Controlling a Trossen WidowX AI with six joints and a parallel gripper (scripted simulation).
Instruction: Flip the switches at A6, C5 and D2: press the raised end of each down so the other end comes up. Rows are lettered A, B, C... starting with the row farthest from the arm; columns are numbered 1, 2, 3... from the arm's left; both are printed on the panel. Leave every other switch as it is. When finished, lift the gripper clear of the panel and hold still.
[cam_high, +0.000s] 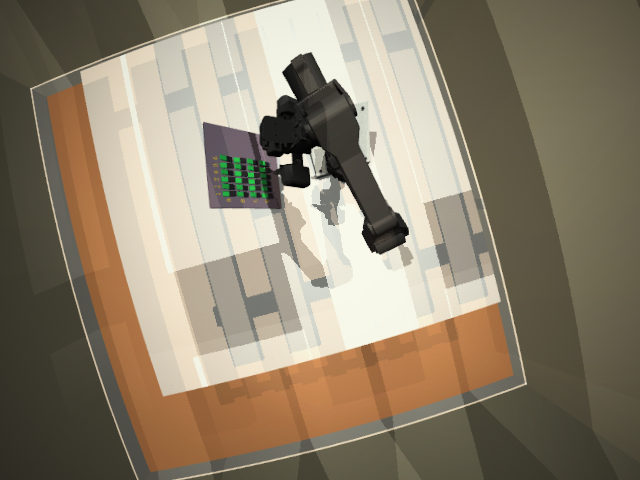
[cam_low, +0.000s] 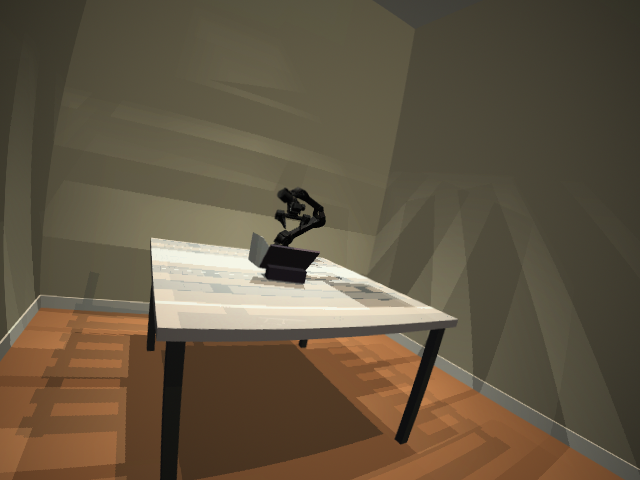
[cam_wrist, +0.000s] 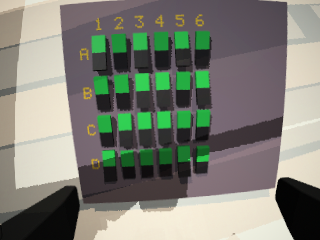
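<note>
- While our gripper (cam_wrist: 172, 227) hangs above the panel (cam_wrist: 247, 80), its fingers stand wide apart, holding nothing.
- We see switch D2 (cam_wrist: 128, 164) near the panel's lower edge.

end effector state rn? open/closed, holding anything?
End effector: open, fingers spread wide at the wrist view's lower corners, nothing between them. It sits above the switch panel, not touching any switch.
</note>
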